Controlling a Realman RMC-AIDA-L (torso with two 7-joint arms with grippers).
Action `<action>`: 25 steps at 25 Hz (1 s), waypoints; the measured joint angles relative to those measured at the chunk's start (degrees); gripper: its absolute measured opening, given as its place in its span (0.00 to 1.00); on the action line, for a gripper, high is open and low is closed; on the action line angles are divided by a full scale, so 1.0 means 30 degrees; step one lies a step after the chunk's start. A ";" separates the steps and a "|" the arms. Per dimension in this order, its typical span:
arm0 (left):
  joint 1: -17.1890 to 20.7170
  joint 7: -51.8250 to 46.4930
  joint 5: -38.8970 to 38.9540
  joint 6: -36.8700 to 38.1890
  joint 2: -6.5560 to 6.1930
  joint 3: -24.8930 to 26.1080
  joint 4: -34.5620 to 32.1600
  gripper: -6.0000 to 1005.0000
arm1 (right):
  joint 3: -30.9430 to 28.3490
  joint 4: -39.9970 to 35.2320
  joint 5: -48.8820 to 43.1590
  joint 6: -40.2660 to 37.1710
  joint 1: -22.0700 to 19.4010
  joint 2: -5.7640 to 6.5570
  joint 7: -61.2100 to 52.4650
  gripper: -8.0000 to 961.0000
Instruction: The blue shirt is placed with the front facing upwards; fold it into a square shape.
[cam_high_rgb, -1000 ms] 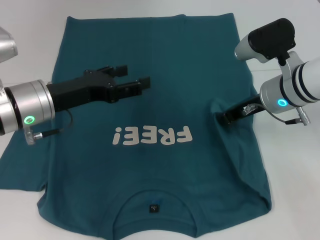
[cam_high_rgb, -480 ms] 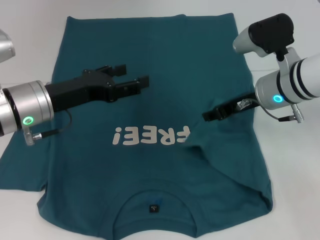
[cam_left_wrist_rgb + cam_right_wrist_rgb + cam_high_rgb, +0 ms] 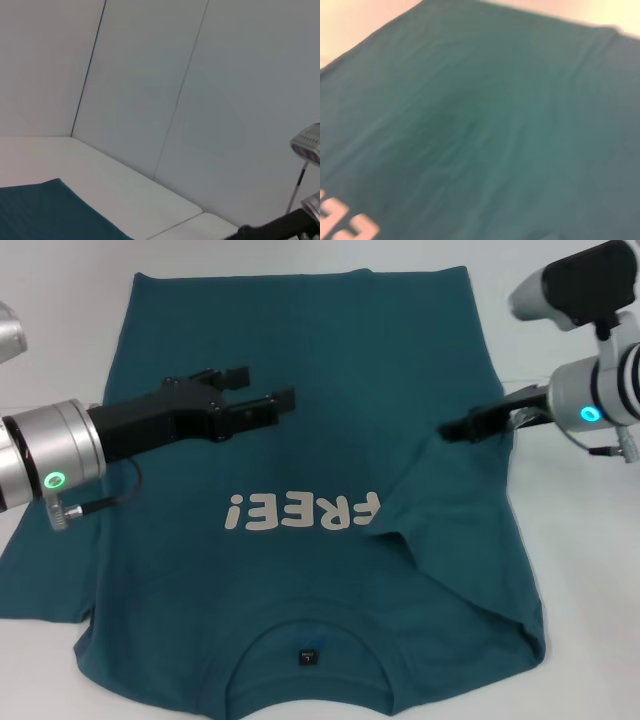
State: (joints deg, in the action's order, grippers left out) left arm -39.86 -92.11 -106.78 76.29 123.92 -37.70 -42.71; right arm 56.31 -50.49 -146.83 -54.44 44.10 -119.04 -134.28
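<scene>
The blue shirt [image 3: 330, 390] lay spread front-up on the white bench [image 3: 70, 300], its collar [image 3: 310, 640] at the near edge and the pale "FREE!" lettering [image 3: 305, 511] reading upside down from the head view; its right sleeve was folded inward over the body, leaving a raised crease that ran from the lettering toward the near right corner. The left gripper [image 3: 262, 400] hovered above the shirt's lower body, left of centre, its dark fingers spread apart and grasping nothing. The right gripper [image 3: 470, 427] sat at the shirt's right side, just at the top of the folded cloth; it was opening to release the fabric; the right wrist view showed only shirt cloth and part of the lettering; the left wrist view showed a corner of the shirt on the bench.
</scene>
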 joint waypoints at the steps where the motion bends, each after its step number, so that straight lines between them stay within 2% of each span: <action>1: -0.0002 0.0000 0.0012 -0.0059 0.0000 0.0001 0.0031 0.87 | -0.0009 -0.0033 0.0084 0.0414 -0.0163 0.0012 0.0162 0.58; 6: -0.0059 0.0000 0.0273 -0.0331 0.0000 -0.0011 0.0412 0.87 | -0.0427 -0.0088 0.2670 0.1934 -0.1183 0.0063 0.3208 0.72; 10: -0.0108 0.0000 0.0503 -0.0709 0.0000 -0.0025 0.0724 0.87 | -0.1548 -0.0083 0.6925 0.2336 -0.2234 -0.0011 0.7833 0.86; 14: -0.0130 0.0003 0.0743 -0.1068 0.0000 -0.0018 0.0917 0.87 | -0.2225 0.0086 1.1280 0.1465 -0.3553 -0.0087 1.3341 0.91; 17: -0.0075 0.0014 0.0844 -0.1199 0.0000 -0.0006 0.0939 0.87 | -0.2524 0.0309 1.4211 0.0233 -0.4591 -0.0096 1.6459 0.94; 20: -0.0010 0.0019 0.1062 -0.1309 -0.0001 0.0000 0.0997 0.87 | -0.3295 0.0910 1.6245 -0.2299 -0.5279 0.0117 1.8760 0.98; 25: 0.0076 0.0029 0.1171 -0.1371 -0.0001 0.0000 0.1026 0.87 | -0.4533 0.1393 1.6876 -0.7222 -0.6100 0.0535 2.0180 0.99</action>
State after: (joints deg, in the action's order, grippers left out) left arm -39.63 -92.02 -103.27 72.18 123.92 -37.70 -39.63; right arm 42.71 -46.31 -96.20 -76.10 25.80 -117.43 -73.74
